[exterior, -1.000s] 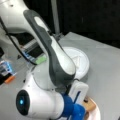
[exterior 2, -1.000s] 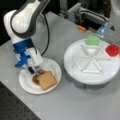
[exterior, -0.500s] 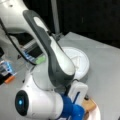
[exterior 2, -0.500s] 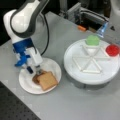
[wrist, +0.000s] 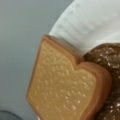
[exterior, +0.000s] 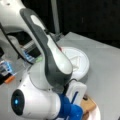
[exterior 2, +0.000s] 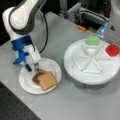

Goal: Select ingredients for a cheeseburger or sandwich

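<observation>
Gripper (exterior 2: 32, 67) over plate (exterior 2: 26, 83) edge, toast (exterior 2: 48, 80) just beside

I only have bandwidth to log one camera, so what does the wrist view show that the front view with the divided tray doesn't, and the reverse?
Wrist view only: speckled surface detail on the toast and patty. Front view only: the gripper, open over the plate's edge, the divided tray, the green leafy piece and the red disc. Both show toast lying partly over the patty on the white plate.

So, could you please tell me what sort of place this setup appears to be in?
Probably a robotics lab bench: toy food on a grey table, a toast square on a white plate, a sectioned white turntable, and the tool over the plate.
</observation>
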Controlling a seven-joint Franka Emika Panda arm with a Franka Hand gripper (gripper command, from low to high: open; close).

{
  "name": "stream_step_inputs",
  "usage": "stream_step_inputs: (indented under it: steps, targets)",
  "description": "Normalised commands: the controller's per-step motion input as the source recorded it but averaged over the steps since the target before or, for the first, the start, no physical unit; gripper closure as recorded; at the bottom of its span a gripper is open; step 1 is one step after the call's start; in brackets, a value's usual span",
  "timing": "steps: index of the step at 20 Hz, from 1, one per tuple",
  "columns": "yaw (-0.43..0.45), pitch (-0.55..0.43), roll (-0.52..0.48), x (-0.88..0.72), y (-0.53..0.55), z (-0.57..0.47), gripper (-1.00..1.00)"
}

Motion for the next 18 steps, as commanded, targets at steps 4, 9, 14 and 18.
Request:
stream_step_inputs:
  steps: [4, 9, 14, 18]
  targets:
    - [-0.038, 0.087, -0.181, -0.11, 0.21, 0.43, -1.00]
    - [-0.001, 0.191, -0.379, -0.15, 0.30, 0.38, -1.00]
    - [0.060, 0.321, -0.547, -0.21, 0.34, 0.48, -1.00]
    - [0.049, 0.242, -0.526, -0.17, 0.41, 0.46, -1.00]
